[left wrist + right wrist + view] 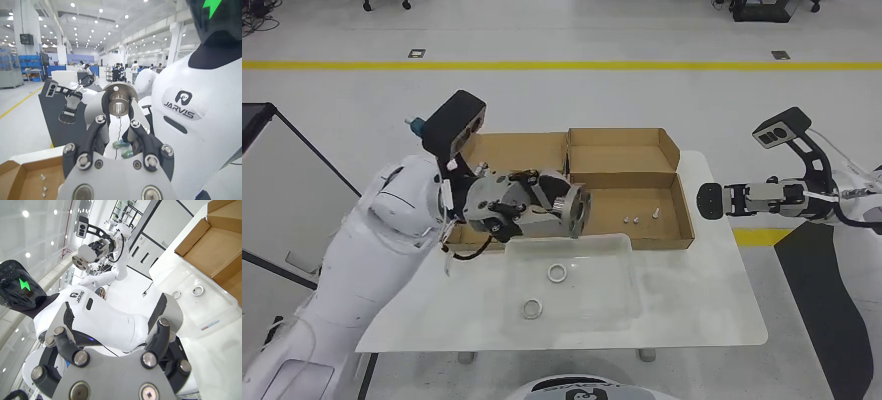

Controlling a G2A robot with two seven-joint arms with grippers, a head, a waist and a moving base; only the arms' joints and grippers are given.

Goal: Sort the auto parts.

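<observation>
1. writing first: the only label on the task stuff is a small sticker on the rim of the clear plastic tray, and the print is too small to make out.
2. the flanged metal hub is dull silver. it has a round flange with bolt holes and a short hollow sleeve with a shiny bore.
3. the left gripper is clamped on that sleeve, one finger on each side. it's holding the hub in the air over the near part of the cardboard box.
4. the right gripper has its jaws wide apart with nothing in them. it sits by the right edge of the white table.
5. two metal rings lie apart in the tray, and a few small bolts sit in the box's near right compartment.
</observation>
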